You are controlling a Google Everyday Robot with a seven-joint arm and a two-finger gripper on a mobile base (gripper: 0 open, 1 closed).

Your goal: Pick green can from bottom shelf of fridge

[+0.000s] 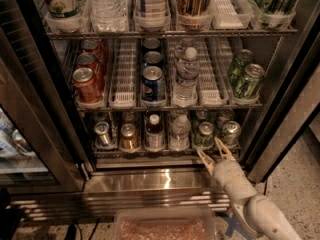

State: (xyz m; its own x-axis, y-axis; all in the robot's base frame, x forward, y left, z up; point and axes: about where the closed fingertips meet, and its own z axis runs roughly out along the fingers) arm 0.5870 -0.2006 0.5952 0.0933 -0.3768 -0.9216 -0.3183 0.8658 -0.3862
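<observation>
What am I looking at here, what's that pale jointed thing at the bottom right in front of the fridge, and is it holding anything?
That pale thing is a robot arm. It ends in a gripper with two fingers. There is only one camera view, looking down into the fridge from in front; where the camera is mounted is not known. The fingers are spread open and hold nothing. They sit at the front edge of the bottom shelf, right in front of the green can. That shelf also carries other small cans and bottles. The brighter racks above hold more drinks.
</observation>
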